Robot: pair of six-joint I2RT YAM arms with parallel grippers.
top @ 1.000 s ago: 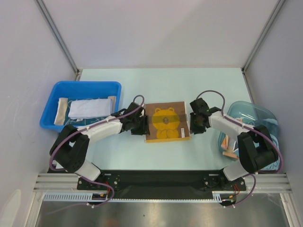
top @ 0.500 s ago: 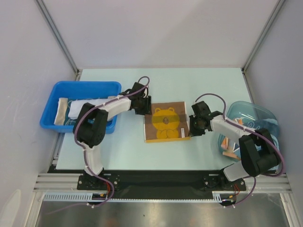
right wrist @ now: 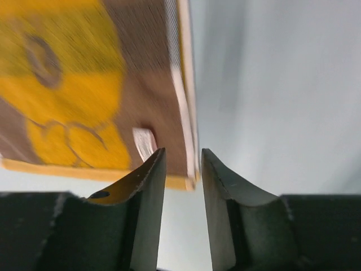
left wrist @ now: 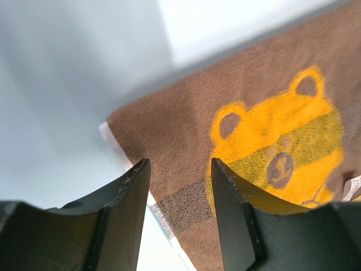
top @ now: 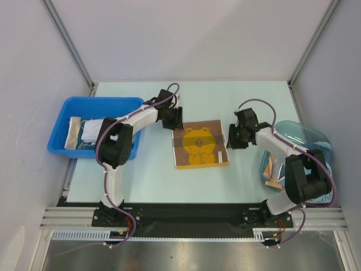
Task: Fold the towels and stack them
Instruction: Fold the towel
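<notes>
Top: bear towel (top: 200,145) lies flat on table (top: 254,96), between the arms. It looks soft, light and limp, so we'd pinch corners, not the middle. L gripper (top: 174,118) is at its far-left corner, R gripper (top: 233,137) beside the right edge. Vs 1 s ago, L has swung there from the left edge.
L wrist: jaws part-open, empty, over the corner.
R wrist: narrow gap, empty, over the right edge.

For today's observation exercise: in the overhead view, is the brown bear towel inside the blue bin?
No, the brown bear towel lies flat on the table, outside the blue bin.
</notes>
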